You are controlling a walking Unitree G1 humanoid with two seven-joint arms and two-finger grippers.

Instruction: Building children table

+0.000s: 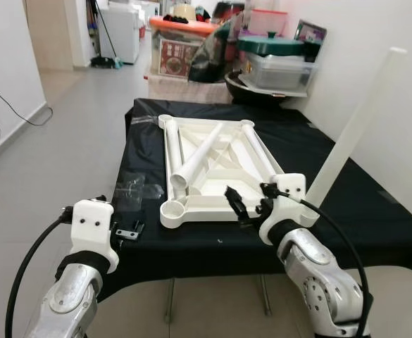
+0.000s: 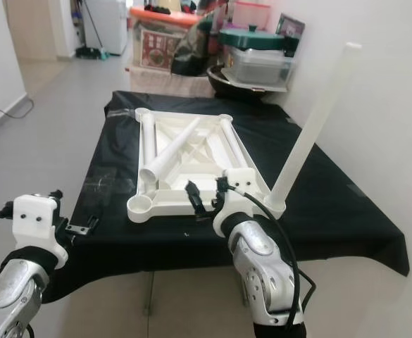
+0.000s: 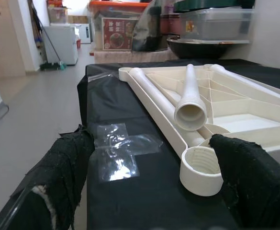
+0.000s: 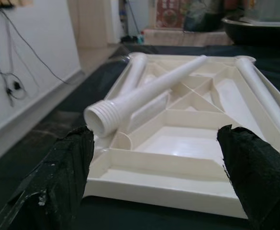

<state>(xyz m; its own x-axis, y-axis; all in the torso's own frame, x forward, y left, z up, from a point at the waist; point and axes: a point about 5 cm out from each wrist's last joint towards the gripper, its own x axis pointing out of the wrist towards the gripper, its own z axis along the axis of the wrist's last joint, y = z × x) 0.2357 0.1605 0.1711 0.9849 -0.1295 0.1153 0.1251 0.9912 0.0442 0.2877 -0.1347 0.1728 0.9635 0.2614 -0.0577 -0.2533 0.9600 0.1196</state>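
Note:
A white plastic tabletop (image 1: 220, 179) lies upside down on the black-covered table (image 1: 346, 204). One white leg (image 1: 357, 123) stands up from its near right corner, leaning right. A loose leg (image 1: 196, 158) lies diagonally across the underside, its threaded end (image 4: 101, 120) toward me. The near left corner socket (image 3: 200, 170) is empty. My right gripper (image 1: 251, 199) hovers open at the tabletop's near edge, beside the standing leg's base. My left gripper (image 3: 149, 191) is open at the table's near left edge, facing the empty socket and strips of clear tape on the cloth.
Boxes, a lidded container (image 1: 276, 63) and a dark bowl crowd the far end beyond the table. A white wall (image 1: 396, 28) runs close along the right. Open grey floor (image 1: 72, 141) lies to the left, with a cable by the left wall.

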